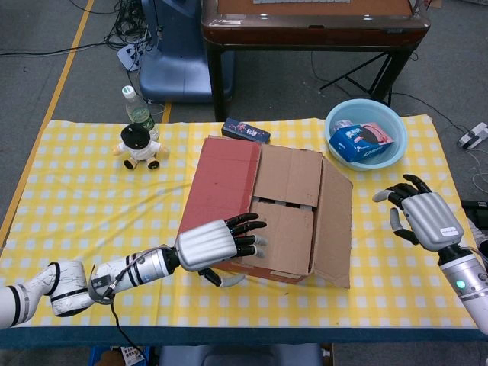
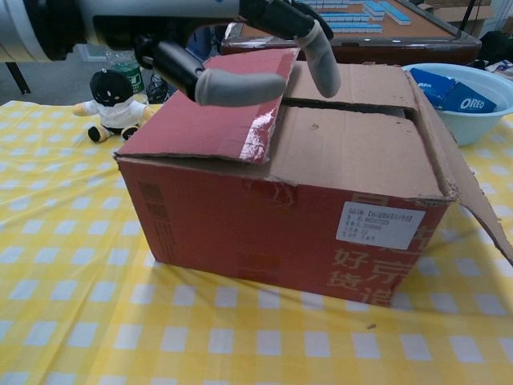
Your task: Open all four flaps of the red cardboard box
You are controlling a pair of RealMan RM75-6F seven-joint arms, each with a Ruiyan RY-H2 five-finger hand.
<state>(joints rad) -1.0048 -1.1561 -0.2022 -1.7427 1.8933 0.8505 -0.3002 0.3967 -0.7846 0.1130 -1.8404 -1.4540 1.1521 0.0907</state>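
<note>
The red cardboard box [image 1: 229, 263] [image 2: 280, 233] sits mid-table. Its left red flap [image 1: 221, 179] [image 2: 212, 108] lies closed over two brown inner flaps [image 1: 286, 175] [image 2: 353, 148], which are folded shut. The right flap [image 1: 335, 221] [image 2: 461, 180] hangs open outward. My left hand [image 1: 213, 242] [image 2: 256, 20] hovers with fingers spread over the box's near left corner, by the red flap's inner edge; it holds nothing, and I cannot tell whether it touches the flap. My right hand [image 1: 423, 217] floats open to the right of the box, apart from it.
A blue basin [image 1: 396, 122] [image 2: 489, 124] with cookie packs stands at the back right. A plush toy [image 1: 139, 146] [image 2: 112, 100] and a bottle [image 1: 139, 110] stand at the back left. A dark pack [image 1: 245, 130] lies behind the box. A mahjong table [image 1: 313, 27] stands beyond.
</note>
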